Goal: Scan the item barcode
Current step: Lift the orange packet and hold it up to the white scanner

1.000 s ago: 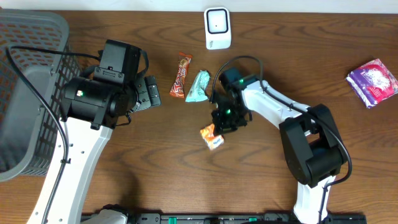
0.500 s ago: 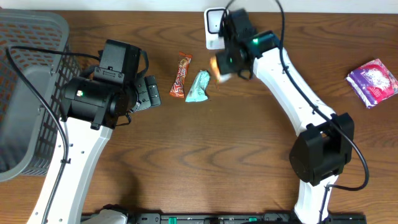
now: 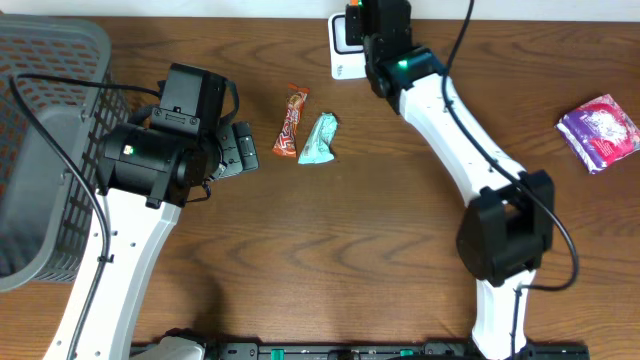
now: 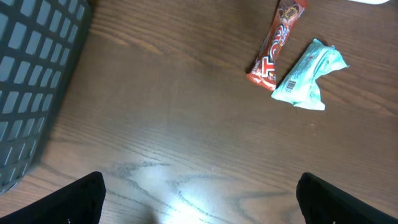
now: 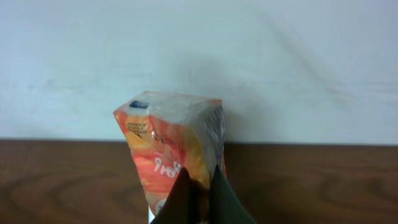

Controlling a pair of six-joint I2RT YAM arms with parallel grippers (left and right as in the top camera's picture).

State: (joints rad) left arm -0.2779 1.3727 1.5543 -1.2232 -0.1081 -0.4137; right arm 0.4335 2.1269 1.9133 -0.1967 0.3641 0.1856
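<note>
While the right arm is stretched out to 12 o'clock, its wrist overlaps the 2 o'clock corner of the white scanner (image 3: 345, 58) at the far table edge and hides most of the load from overhead. Around it on the wood table (image 3: 400, 250): grey basket (image 3: 40, 150) at 9 o'clock, purple packet (image 3: 598, 132) at 2 o'clock well apart from everything, and red candy bar (image 3: 291, 123) with teal packet (image 3: 319, 138) just beside it at the bar's 4 o'clock, both left of the scanner. Right gripper (image 5: 200, 182) fingers are pressed in on the orange packet (image 5: 168, 146), pinching its lower part, with the packet up off the table at the scanner. Packet is orange, glossy and crinkled, roughly upright, with a small blue patch at the top corner and fine print down the left side; can't make out a barcode from the wrist view. Left gripper (image 4: 200, 180) fingers are spread wide over bare wood, with the bar and teal packet at its 1 o'clock.
</note>
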